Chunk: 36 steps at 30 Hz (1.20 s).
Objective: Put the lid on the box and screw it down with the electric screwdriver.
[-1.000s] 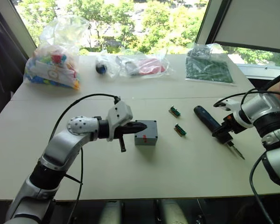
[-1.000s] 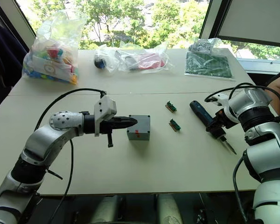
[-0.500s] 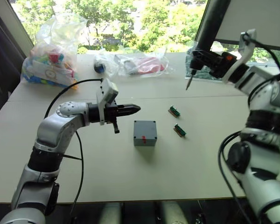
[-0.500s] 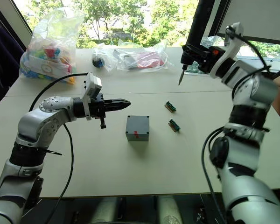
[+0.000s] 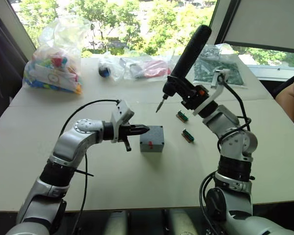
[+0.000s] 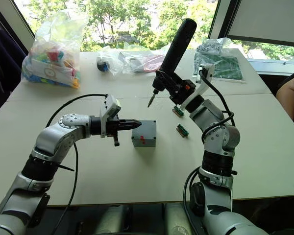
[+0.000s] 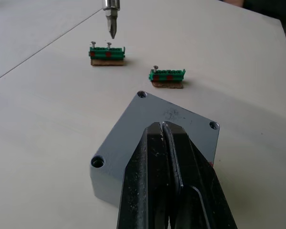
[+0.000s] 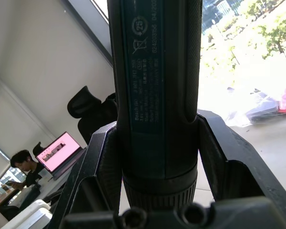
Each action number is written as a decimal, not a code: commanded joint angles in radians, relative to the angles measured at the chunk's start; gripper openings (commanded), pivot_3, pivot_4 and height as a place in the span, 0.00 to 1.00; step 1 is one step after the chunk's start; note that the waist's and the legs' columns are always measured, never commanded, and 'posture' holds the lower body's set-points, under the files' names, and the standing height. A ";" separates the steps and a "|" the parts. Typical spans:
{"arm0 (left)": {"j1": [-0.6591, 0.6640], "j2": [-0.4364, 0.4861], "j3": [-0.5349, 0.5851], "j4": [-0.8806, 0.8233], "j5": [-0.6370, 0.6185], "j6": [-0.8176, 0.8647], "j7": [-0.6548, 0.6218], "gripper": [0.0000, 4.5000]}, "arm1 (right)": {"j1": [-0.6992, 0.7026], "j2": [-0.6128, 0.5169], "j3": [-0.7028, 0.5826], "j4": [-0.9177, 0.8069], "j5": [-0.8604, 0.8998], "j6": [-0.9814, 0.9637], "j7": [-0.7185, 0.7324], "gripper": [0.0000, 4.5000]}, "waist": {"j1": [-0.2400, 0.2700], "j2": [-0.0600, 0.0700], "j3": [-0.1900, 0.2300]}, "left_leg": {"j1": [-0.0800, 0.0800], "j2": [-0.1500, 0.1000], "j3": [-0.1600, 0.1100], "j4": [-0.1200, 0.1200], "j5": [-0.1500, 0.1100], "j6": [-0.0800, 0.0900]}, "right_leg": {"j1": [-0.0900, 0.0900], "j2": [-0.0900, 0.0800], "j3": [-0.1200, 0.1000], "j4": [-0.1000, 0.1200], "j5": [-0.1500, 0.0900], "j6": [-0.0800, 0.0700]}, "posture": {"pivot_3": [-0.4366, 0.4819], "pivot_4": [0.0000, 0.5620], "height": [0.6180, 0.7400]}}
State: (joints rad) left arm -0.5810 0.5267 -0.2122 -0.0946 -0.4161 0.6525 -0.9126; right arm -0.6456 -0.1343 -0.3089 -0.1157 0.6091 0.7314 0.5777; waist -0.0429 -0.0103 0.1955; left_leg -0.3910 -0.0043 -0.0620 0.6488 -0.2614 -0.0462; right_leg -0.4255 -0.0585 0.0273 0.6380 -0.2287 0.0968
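1. My left jaws (image 5: 143, 129) are pressed together with nothing between them, their tips over the left part of the small grey plastic square box (image 5: 152, 139). Whether they rest on it or hang just above, I cannot quite tell.
2. That box sits near the middle of the bench (image 5: 137, 181), with the flat grey plastic lid (image 7: 167, 125) already seated on top. Its corner screw holes show in my left wrist view, and a small red mark shows on the side facing me.
3. My right jaws (image 5: 192, 99) are clamped on the dark blue-black cylindrical electric screwdriver (image 5: 187, 55). I hold it in the air, tilted, with the thick handle up toward the far edge and the thin metal bit (image 7: 110, 20) pointing down, above the bench behind the box and apart from it.
4. Two small green connectors lie on the bench to the right of the box: one (image 5: 182, 116) just under my right wrist, the other (image 5: 188, 136) nearer me.
5. Along the far edge lie a clear bag of colourful pieces (image 5: 55, 61) at the left corner, more clear bags (image 5: 139, 66) in the middle, and a bagged green board (image 5: 216, 66) toward the right.
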 commanded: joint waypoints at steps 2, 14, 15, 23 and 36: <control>0.008 -0.011 -0.033 0.024 0.060 -0.062 -0.009 0.00 | 0.031 -0.063 0.055 -0.026 -0.005 -0.073 0.054 0.41 | 0.001 0.000 0.000 | 0.000 0.000 0.000 0.000 0.000 0.000 | 0.000 0.000 0.000 0.000 0.000 0.000 | 0.48 0.27 1.00; 0.019 -0.034 -0.041 0.029 0.088 -0.071 -0.029 0.00 | 0.100 -0.081 0.114 -0.049 -0.005 -0.120 0.013 0.41 | 0.001 0.000 0.000 | 0.000 0.000 0.000 0.000 0.000 0.000 | 0.000 0.000 0.000 0.000 0.000 0.000 | 0.48 0.27 1.00; 0.018 -0.035 -0.041 0.030 0.089 -0.071 -0.030 0.00 | 0.102 -0.083 0.117 -0.049 -0.005 -0.124 0.011 0.41 | 0.001 0.000 0.000 | 0.000 0.000 0.000 0.000 0.000 0.000 | 0.000 0.000 0.000 0.000 0.000 0.000 | 0.48 0.27 1.00; 0.018 -0.038 -0.040 0.032 0.093 -0.071 -0.035 0.00 | 0.112 -0.111 0.131 -0.015 -0.023 -0.168 0.004 0.41 | 0.001 0.000 0.000 | 0.000 0.000 0.000 0.000 0.000 0.000 | 0.000 0.000 0.000 0.000 0.000 0.000 | 0.48 0.27 1.00; 0.036 -0.038 -0.050 0.033 0.115 -0.085 -0.042 0.00 | 0.119 -0.164 0.178 0.007 -0.050 -0.194 0.030 0.41 | 0.001 0.000 0.000 | 0.000 0.000 0.000 0.000 0.000 0.000 | 0.001 0.000 0.000 0.000 0.000 0.000 | 0.48 0.27 1.00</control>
State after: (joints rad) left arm -0.5586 0.4884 -0.2447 -0.0611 -0.3155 0.5612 -0.9531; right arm -0.5233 -0.2827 -0.1494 -0.0823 0.5830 0.5614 0.5961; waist -0.0418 -0.0106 0.1951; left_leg -0.3904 -0.0040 -0.0620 0.6492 -0.2614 -0.0462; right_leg -0.4245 -0.0582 0.0277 0.6375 -0.2288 0.0968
